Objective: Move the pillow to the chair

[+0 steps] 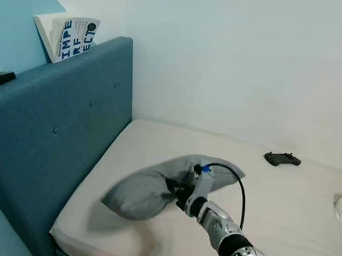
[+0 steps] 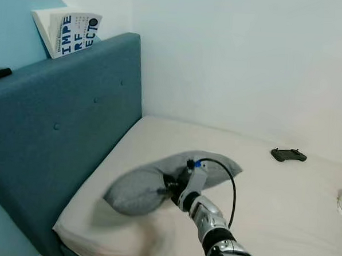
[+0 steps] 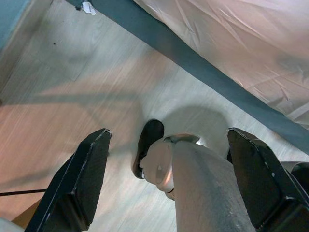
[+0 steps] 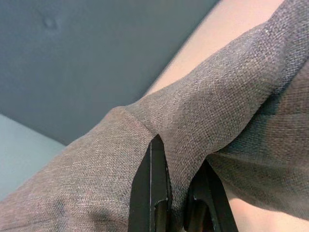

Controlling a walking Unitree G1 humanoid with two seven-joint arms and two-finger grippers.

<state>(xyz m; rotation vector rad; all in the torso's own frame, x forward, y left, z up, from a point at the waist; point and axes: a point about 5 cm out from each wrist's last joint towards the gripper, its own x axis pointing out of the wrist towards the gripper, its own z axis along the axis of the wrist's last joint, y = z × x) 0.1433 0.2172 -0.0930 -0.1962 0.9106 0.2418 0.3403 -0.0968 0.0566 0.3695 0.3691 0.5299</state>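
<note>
Right end effector (image 1: 176,192) clamped on the grey pillow (image 1: 150,187); the right wrist view shows both black fingers (image 4: 152,193) pinched together with a fold of the grey weave bunched between them. Grip sits at the pillow's middle, so the fabric puckers there and the two ends splay out to either side.

Pillow is over the bed (image 1: 281,208), near the mattress corner closest to the blue headboard (image 1: 56,128). A shadow lies on the sheet under it and its left end appears raised; whether the far end touches the sheet, cannot tell.

Left end effector (image 3: 169,183) hangs idle beside the bed, fingers spread wide apart, nothing between them; wooden floor (image 3: 72,96) and the robot's own leg below it.

Also present: a book (image 1: 72,37) propped on top of the headboard, a dark controller (image 1: 282,159) lying on the mattress well apart from the pillow, near the white wall.

Progress, as judged: grasp secured, lift apparently under way, roughly the first third. No chair visible here. What is left: carry the pillow clear of the bed, turn or walk to find the chair, set the pillow on the seat, release.
</note>
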